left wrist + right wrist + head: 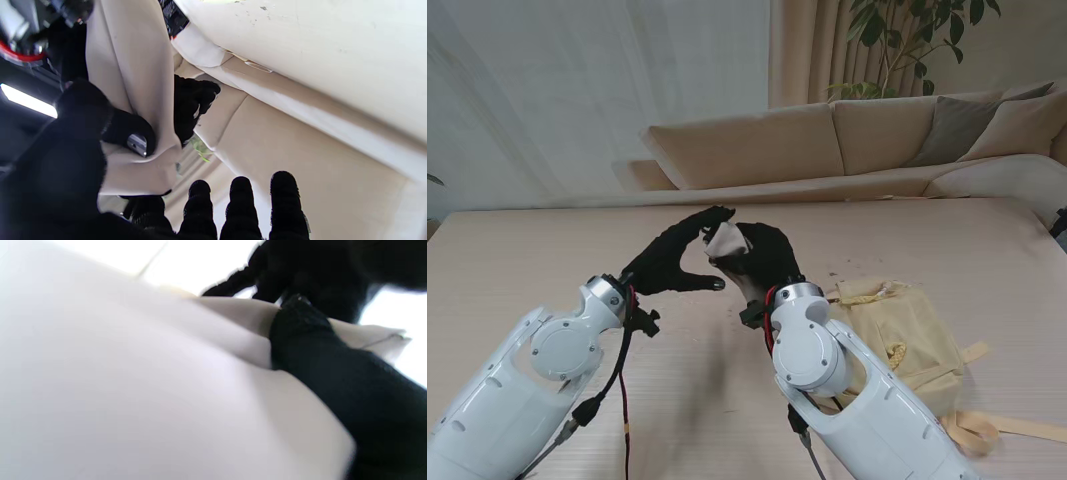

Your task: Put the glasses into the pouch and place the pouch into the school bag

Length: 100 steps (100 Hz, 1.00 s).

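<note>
A beige cloth pouch (725, 240) hangs above the middle of the table, between my two black-gloved hands. My right hand (767, 258) is shut on it from the right; one of its fingers (333, 373) presses across the cloth (133, 390). My left hand (672, 262) meets the pouch (133, 66) from the left, with its thumb (76, 110) clear of the cloth and a forefinger under the edge, while three fingers stay straight and free. That thumb has a black tip with a small metal piece (136, 145). No glasses can be made out. The yellow school bag (907, 330) lies on the table by my right arm.
The bag's loose straps (987, 430) trail toward the table's near right corner. A red and black cable (622, 400) hangs from my left forearm. A beige sofa (827, 140) and a plant (907, 40) stand beyond the table's far edge.
</note>
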Each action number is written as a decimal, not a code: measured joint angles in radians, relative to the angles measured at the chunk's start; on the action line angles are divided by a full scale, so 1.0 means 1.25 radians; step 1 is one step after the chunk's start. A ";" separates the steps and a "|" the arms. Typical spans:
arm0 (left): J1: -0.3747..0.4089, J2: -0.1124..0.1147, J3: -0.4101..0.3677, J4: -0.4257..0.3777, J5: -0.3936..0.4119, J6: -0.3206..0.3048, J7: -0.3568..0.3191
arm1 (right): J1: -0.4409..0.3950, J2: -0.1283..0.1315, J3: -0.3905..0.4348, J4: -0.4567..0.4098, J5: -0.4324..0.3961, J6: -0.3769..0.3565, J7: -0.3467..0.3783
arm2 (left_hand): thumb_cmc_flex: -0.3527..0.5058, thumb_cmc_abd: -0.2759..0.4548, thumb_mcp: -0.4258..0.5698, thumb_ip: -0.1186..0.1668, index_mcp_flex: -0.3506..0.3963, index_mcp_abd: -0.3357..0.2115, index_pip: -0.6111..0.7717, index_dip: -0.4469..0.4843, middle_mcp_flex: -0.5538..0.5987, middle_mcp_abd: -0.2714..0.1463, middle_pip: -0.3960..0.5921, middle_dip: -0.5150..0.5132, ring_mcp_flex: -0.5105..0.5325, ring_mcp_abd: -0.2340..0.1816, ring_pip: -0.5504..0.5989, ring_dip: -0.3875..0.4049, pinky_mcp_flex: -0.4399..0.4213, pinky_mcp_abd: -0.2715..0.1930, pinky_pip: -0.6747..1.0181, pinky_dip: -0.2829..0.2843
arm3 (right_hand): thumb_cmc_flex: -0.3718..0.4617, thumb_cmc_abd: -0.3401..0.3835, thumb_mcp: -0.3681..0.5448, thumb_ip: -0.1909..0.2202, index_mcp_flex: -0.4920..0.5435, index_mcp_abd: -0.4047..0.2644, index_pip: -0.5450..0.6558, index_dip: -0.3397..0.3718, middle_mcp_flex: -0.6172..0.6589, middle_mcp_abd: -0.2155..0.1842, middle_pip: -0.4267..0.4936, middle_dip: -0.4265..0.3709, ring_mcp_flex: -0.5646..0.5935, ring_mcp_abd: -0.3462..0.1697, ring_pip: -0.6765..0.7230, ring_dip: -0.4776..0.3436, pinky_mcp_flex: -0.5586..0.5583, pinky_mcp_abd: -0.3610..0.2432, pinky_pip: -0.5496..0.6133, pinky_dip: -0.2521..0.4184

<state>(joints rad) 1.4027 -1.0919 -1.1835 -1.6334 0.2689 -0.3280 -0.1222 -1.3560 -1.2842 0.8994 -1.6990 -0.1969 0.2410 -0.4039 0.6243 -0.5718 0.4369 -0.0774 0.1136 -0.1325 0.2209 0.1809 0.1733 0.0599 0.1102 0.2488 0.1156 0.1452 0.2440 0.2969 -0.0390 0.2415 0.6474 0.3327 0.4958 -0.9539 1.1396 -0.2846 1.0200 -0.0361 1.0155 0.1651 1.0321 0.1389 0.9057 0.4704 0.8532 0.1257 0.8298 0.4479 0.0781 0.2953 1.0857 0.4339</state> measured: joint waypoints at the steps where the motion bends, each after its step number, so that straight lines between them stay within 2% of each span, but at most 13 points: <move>1: 0.003 -0.001 -0.001 -0.003 -0.010 0.010 -0.001 | 0.001 -0.001 0.000 0.002 0.000 -0.003 -0.003 | 0.000 0.000 -0.006 0.000 0.000 -0.001 -0.010 -0.004 0.000 0.004 0.000 0.002 0.000 0.002 -0.001 0.000 0.000 0.005 0.000 -0.001 | 0.005 0.000 0.000 0.000 0.001 0.000 0.000 -0.002 -0.003 0.000 0.000 0.000 -0.007 0.000 0.004 0.000 -0.003 -0.001 0.000 0.000; 6: 0.021 -0.005 -0.008 -0.023 -0.042 0.068 0.000 | 0.004 -0.006 0.000 0.013 -0.001 -0.029 -0.011 | -0.009 0.000 -0.047 0.000 0.002 0.004 -0.071 -0.023 -0.001 0.019 -0.008 0.015 -0.001 0.019 -0.011 0.000 0.000 0.014 0.000 -0.007 | 0.011 -0.010 0.004 0.000 0.014 0.003 0.000 -0.024 -0.036 -0.013 0.000 0.000 -0.064 -0.013 0.000 0.001 -0.032 -0.019 0.001 -0.003; 9: 0.029 -0.009 -0.011 -0.034 -0.049 0.103 0.006 | 0.005 -0.008 0.000 0.021 -0.002 -0.047 -0.013 | -0.010 0.000 -0.048 0.000 -0.003 0.052 -0.090 -0.033 -0.006 0.024 -0.016 0.017 -0.001 0.029 -0.020 0.000 0.000 0.016 -0.009 -0.008 | 0.010 -0.010 0.004 0.000 0.014 -0.003 0.000 -0.035 -0.061 -0.025 0.000 0.000 -0.107 -0.026 -0.003 0.002 -0.053 -0.036 0.001 -0.006; 11: 0.033 -0.012 -0.012 -0.039 -0.053 0.127 0.013 | 0.005 -0.009 0.000 0.025 -0.002 -0.059 -0.014 | -0.010 0.000 -0.055 0.000 0.029 0.111 -0.068 -0.037 -0.011 0.038 -0.027 0.021 -0.011 0.033 -0.035 0.000 -0.001 0.023 -0.010 -0.009 | 0.006 -0.009 0.005 -0.030 0.014 -0.042 0.002 -0.044 -0.087 -0.034 -0.002 -0.001 -0.137 -0.037 -0.008 0.002 -0.066 -0.048 0.001 -0.006; 16: 0.040 -0.019 -0.008 -0.038 -0.070 0.162 0.039 | 0.006 -0.010 0.001 0.028 -0.001 -0.076 -0.016 | -0.010 0.000 -0.055 0.000 0.029 0.155 -0.075 -0.046 -0.011 0.048 -0.026 0.028 -0.010 0.048 -0.032 0.000 -0.001 0.039 -0.019 -0.015 | 0.006 -0.009 0.011 -0.033 0.014 -0.069 0.007 -0.055 -0.136 -0.052 -0.009 -0.003 -0.194 -0.067 -0.023 0.003 -0.091 -0.074 0.001 -0.006; 33: 0.046 -0.049 0.007 0.007 -0.118 0.150 0.145 | 0.006 -0.015 0.002 0.021 0.012 -0.060 -0.027 | -0.010 0.000 -0.054 0.000 0.029 0.166 -0.089 -0.056 -0.011 0.054 -0.028 0.042 -0.010 0.048 -0.039 0.009 -0.001 0.042 -0.020 -0.016 | 0.006 -0.009 0.012 -0.033 0.014 -0.072 0.019 -0.067 -0.164 -0.063 0.044 -0.002 -0.220 -0.083 0.000 0.032 -0.110 -0.086 0.012 0.003; 43: 0.054 -0.059 0.002 0.000 -0.198 0.200 0.130 | 0.007 -0.019 -0.003 0.026 0.007 -0.064 -0.052 | -0.020 -0.011 -0.051 0.000 0.035 0.193 -0.036 -0.031 -0.011 0.055 -0.019 0.051 -0.010 0.049 -0.038 0.010 -0.001 0.042 -0.020 -0.016 | 0.006 -0.037 0.053 -0.033 0.022 -0.072 0.023 -0.068 -0.109 -0.063 0.122 0.028 -0.171 -0.083 0.071 0.059 -0.070 -0.084 0.052 0.019; 51: 0.051 -0.057 0.002 -0.004 -0.282 0.238 0.045 | 0.009 -0.025 -0.006 0.033 0.008 -0.069 -0.074 | -0.020 -0.011 -0.042 0.000 0.036 0.211 -0.002 -0.015 -0.010 0.058 -0.007 0.051 -0.010 0.057 -0.022 0.018 -0.005 0.043 -0.031 -0.017 | 0.040 -0.053 0.081 -0.034 0.022 -0.072 0.024 -0.040 -0.003 -0.052 0.132 0.047 -0.066 -0.071 0.096 0.062 -0.008 -0.062 0.088 0.019; 60: 0.023 -0.047 0.037 0.025 -0.292 0.217 -0.018 | 0.015 -0.028 -0.014 0.039 0.000 -0.069 -0.075 | -0.020 -0.021 -0.042 0.000 0.037 0.209 0.008 -0.013 -0.010 0.058 0.009 0.051 -0.010 0.057 -0.019 0.018 -0.005 0.043 -0.033 -0.017 | 0.048 -0.088 0.119 -0.034 0.022 -0.072 0.025 -0.011 0.065 -0.049 0.110 0.061 -0.009 -0.060 0.095 0.044 0.025 -0.045 0.102 0.018; 71: -0.009 -0.048 0.074 0.071 -0.287 0.180 0.008 | 0.021 -0.032 -0.023 0.050 -0.025 -0.069 -0.085 | -0.020 -0.022 -0.042 0.000 0.037 0.212 0.008 -0.013 -0.010 0.058 0.009 0.051 -0.010 0.057 -0.019 0.018 -0.006 0.043 -0.038 -0.017 | 0.065 -0.113 0.150 -0.054 0.018 -0.105 0.029 0.066 0.114 -0.049 0.051 0.061 0.026 -0.055 0.062 -0.013 0.050 -0.037 0.109 0.017; 80: -0.017 -0.056 0.081 0.091 -0.294 0.150 0.039 | 0.024 -0.037 -0.027 0.059 -0.023 -0.068 -0.102 | -0.020 -0.032 -0.032 0.000 0.037 0.198 0.006 -0.013 -0.010 0.050 0.009 0.051 -0.010 0.048 -0.019 0.018 -0.013 0.043 -0.040 -0.019 | 0.092 -0.130 0.167 -0.057 0.005 -0.124 0.029 0.131 0.151 -0.049 -0.001 0.014 0.053 -0.054 0.015 -0.050 0.066 -0.037 0.109 0.011; 90: -0.032 -0.062 0.101 0.117 -0.246 0.096 0.082 | 0.024 -0.045 -0.026 0.061 0.006 -0.066 -0.117 | -0.039 -0.052 0.025 0.000 0.037 0.179 -0.020 -0.013 -0.010 0.034 -0.001 0.061 -0.010 0.036 -0.019 0.019 -0.015 0.035 -0.050 -0.019 | 0.096 -0.131 0.169 -0.057 -0.002 -0.132 0.031 0.162 0.169 -0.050 -0.038 -0.033 0.065 -0.054 -0.013 -0.062 0.081 -0.038 0.110 0.010; 100: -0.042 -0.066 0.108 0.128 -0.293 0.082 0.060 | 0.024 -0.055 -0.025 0.063 0.025 -0.059 -0.139 | -0.039 -0.059 0.027 0.000 0.037 0.165 -0.030 -0.013 -0.010 0.033 -0.007 0.069 -0.010 0.028 -0.019 0.019 -0.018 0.035 -0.060 -0.019 | 0.096 -0.131 0.169 -0.057 -0.013 -0.133 0.036 0.174 0.193 -0.052 -0.061 -0.076 0.082 -0.060 -0.041 -0.075 0.091 -0.046 0.110 0.010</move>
<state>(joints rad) 1.3507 -1.1749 -1.0487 -1.4735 -0.0979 -0.2252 -0.0475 -1.3259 -1.3524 0.8677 -1.6201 -0.1651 0.1669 -0.5774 0.5752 -0.6452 0.4708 -0.0773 0.1602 0.0742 0.1828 0.1642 0.1608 0.1013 0.1012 0.3350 0.1031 0.1801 0.2203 0.3201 -0.0618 0.2849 0.5722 0.3095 0.6159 -1.1179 1.3509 -0.3560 1.0037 -0.2021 1.0608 0.3823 1.2734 0.0739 0.8299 0.3756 0.9554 0.0513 0.7783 0.3536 0.1916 0.2381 1.2227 0.4458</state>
